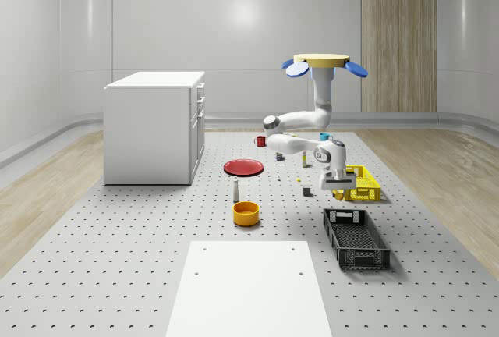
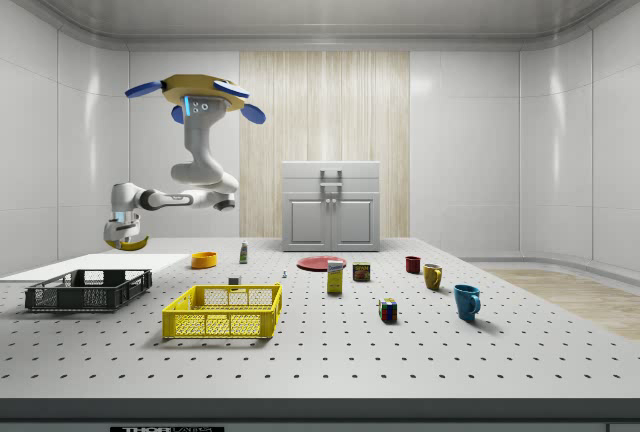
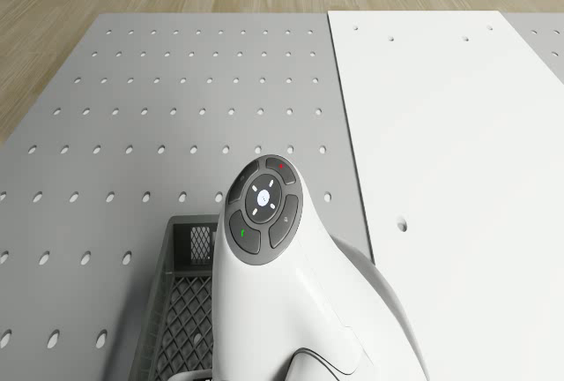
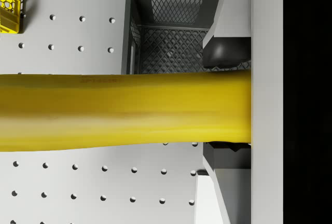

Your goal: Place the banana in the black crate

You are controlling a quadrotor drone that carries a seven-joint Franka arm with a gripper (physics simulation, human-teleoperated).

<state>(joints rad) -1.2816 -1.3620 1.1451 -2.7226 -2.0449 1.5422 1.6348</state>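
The drone [image 1: 326,62] hovers above the perforated grey worktop [image 1: 140,259]; its hand [image 1: 337,188] grips the yellow banana [image 4: 124,111] over the black mesh crate [image 1: 356,238].

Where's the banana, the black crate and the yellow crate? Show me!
banana [image 4: 124,110]: wrist view, middle of its yellow peel, held between the fingers.
black crate [image 1: 356,237]: whole-scene view, on its mesh floor.
yellow crate [image 2: 222,311]: side view, on its near side wall.
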